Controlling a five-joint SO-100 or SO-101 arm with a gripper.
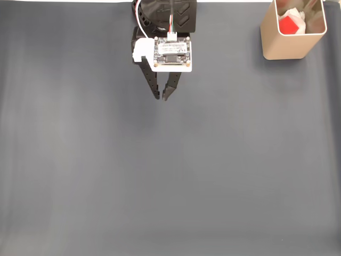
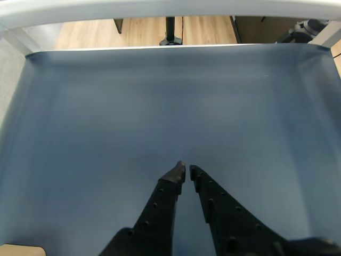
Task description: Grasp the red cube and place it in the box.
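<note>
Since the red cube is seen lying inside the box at two o'clock in the fixed view, placement is judged complete. The gripper is shown nearly closed and empty; the cube is judged light and rigid, best gripped across opposite flat faces.

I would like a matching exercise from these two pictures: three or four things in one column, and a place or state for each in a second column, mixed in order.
Things:
1. red cube
2. box
3. tool
4. circuit board

Places or states:
A. stands at the top right of the fixed view
B. nearly shut, holding nothing
C. lies inside the beige container
D. mounted on the arm above the black fingers

Pairs: 1-C, 2-A, 3-B, 4-D
</note>
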